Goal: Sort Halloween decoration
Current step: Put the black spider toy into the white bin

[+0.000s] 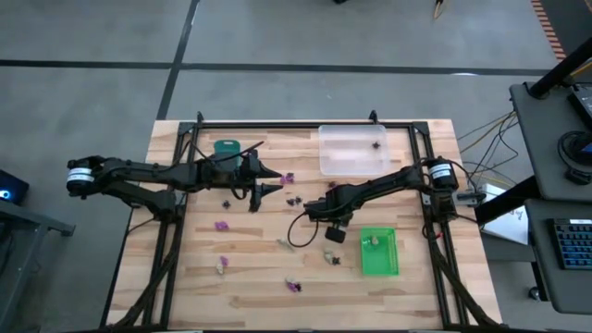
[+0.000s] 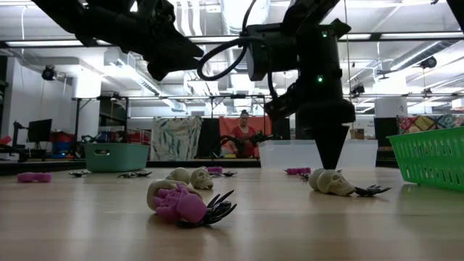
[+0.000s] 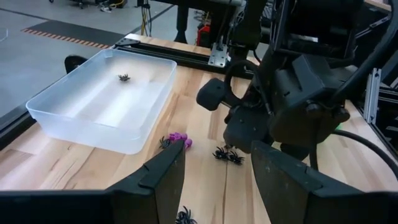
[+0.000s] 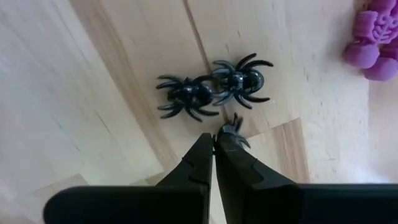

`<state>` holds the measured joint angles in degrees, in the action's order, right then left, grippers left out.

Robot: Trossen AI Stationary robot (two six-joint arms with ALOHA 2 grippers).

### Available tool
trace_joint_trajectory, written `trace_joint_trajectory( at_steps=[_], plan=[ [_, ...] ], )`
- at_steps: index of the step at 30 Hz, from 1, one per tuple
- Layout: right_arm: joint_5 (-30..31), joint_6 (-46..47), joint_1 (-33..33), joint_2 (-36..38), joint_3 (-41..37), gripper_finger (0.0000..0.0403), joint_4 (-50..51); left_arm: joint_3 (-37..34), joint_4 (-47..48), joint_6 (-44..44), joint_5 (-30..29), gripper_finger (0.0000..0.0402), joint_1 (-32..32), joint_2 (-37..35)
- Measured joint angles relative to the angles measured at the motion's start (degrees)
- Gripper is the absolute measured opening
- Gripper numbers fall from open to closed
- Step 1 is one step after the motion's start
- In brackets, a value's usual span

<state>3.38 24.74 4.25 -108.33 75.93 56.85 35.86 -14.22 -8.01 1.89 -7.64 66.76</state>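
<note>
Right wrist view: right gripper (image 4: 214, 144) pinching a black spider's (image 4: 235, 132) leg; left gripper (image 3: 214, 171) spread

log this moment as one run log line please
phase: grasp | right gripper: jaws shut on a black spider on the table | left gripper: jaws open, empty, waiting near the clear tray

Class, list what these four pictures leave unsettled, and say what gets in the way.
- Right hand, right wrist view: shut beside a small spider; whether it pinches a leg is too small to tell.
- Teal tray, high view: left arm covers its contents.
- Green tray, low view: cut off by the edge.
</note>
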Motion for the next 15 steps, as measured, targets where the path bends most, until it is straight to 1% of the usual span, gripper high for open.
trace_joint_trajectory(
  at_steps=[15],
  plan=[
    [-0.4, -2.0, -0.7, 0.3, 1.3, 0.0009, 2.8, 0.0, 0.0, 0.0, 0.0, 0.0168, 0.0, 0.0]
  ],
)
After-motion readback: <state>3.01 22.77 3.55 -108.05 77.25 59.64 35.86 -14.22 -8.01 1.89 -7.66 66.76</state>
